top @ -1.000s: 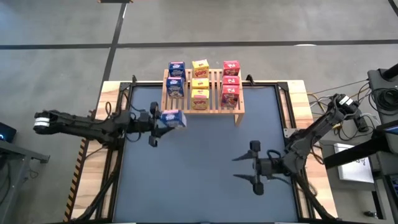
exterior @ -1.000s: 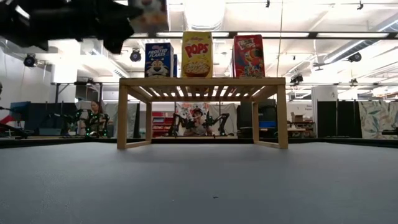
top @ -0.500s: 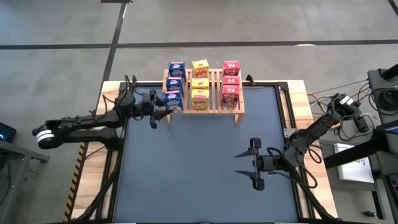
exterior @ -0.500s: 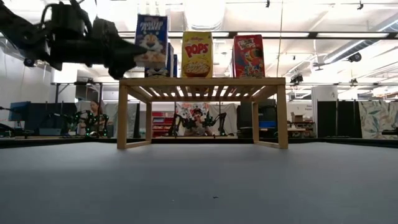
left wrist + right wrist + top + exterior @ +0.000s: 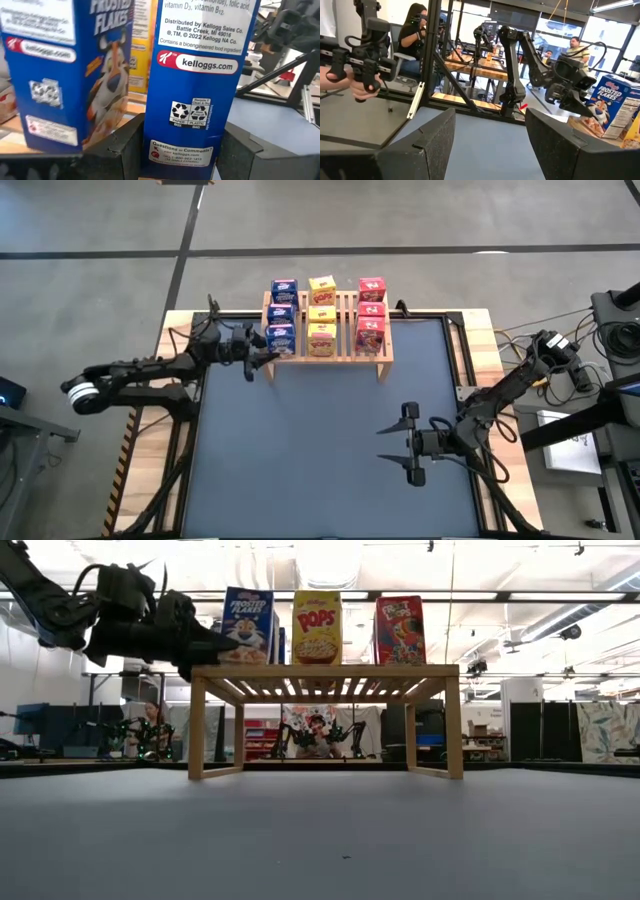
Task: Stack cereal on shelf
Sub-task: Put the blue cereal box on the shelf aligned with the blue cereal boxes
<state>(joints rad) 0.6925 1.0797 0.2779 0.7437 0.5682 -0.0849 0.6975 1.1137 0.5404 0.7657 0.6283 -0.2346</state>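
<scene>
Blue, yellow and red boxes on pale wood

The shelf [image 5: 328, 352] is light wood; its cereal boxes run blue [image 5: 281, 339], yellow [image 5: 321, 338] and red [image 5: 370, 333], with printed fronts, above a dark grey table [image 5: 320, 450].

Nine cereal boxes in all, sorted by colour in three columns on one wooden shelf [image 5: 350, 320] at the upper middle of the high view. Three blue boxes [image 5: 282, 314] stand in the column nearest the frame's left, three yellow boxes [image 5: 321, 312] in the middle column, and three red boxes [image 5: 370, 310] in the column nearest the frame's right — three rows deep. Two robot arms show in that view, one on each side of the frame. The right wrist view shows people in the room beyond the table — three can be made out, plus a hand at the left edge.
</scene>
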